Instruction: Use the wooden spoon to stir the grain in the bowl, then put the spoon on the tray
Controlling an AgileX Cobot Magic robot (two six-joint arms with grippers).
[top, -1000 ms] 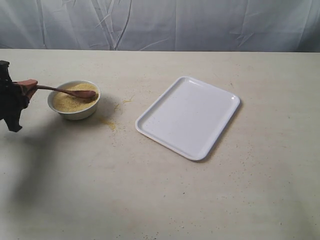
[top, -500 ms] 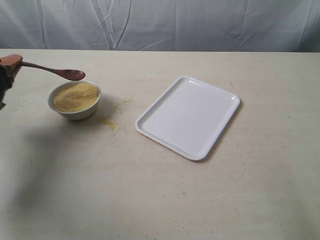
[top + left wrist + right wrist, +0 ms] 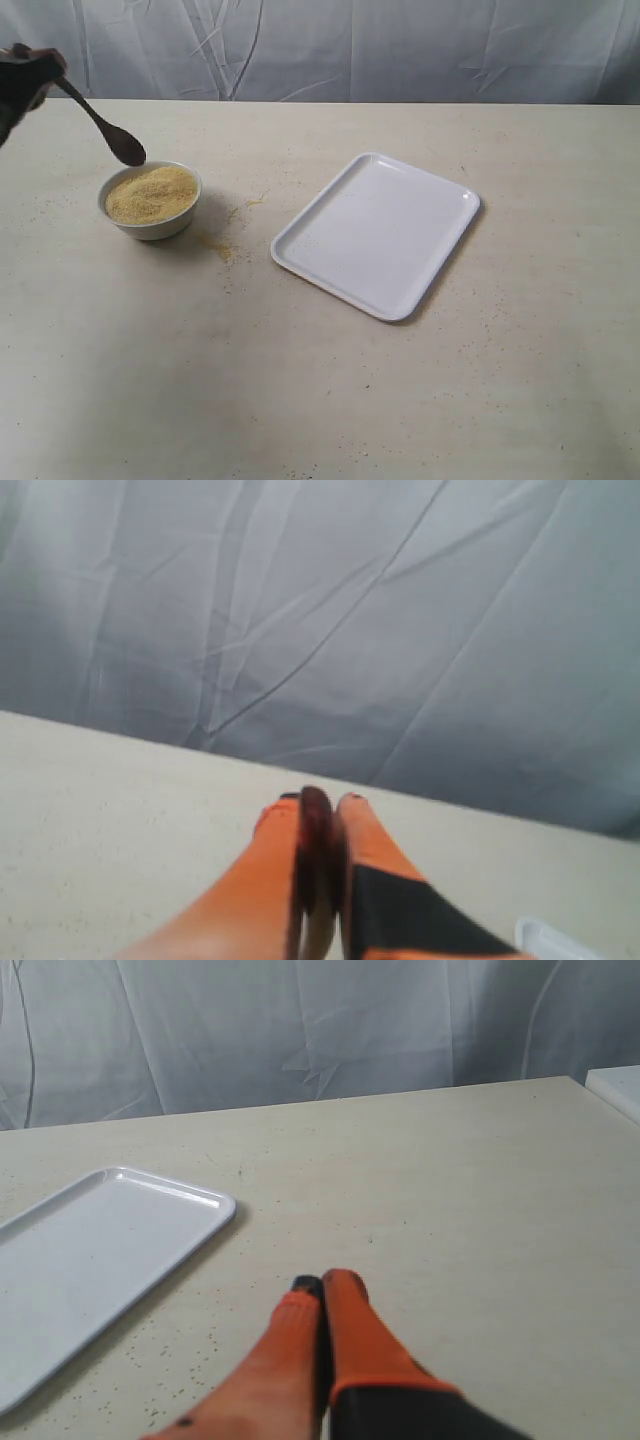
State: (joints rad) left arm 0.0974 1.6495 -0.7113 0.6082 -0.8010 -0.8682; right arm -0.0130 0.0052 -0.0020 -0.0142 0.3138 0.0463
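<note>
A small white bowl [image 3: 150, 225] holds a mound of yellow-tan grain [image 3: 150, 194] at the left of the table. My left gripper [image 3: 30, 78] is raised at the far left edge, shut on the handle of the dark wooden spoon [image 3: 105, 128]. The spoon slants down with its scoop hanging just above the bowl's rear rim. In the left wrist view the spoon [image 3: 318, 860] sits pinched between the orange fingers [image 3: 270, 880]. The white tray [image 3: 377, 233] lies flat at the table's centre right. My right gripper [image 3: 322, 1285] is shut on nothing, held well above the table beside the tray [image 3: 90, 1250].
Spilled grain [image 3: 232, 222] is scattered on the table between bowl and tray. A grey-white cloth backdrop [image 3: 350, 45] hangs behind the table's far edge. A white object's corner [image 3: 620, 1085] shows at the edge of the right wrist view.
My left gripper lifted the spoon out of the grain and rose almost straight up. The spoon tipped from near level to slanting down over the bowl.
</note>
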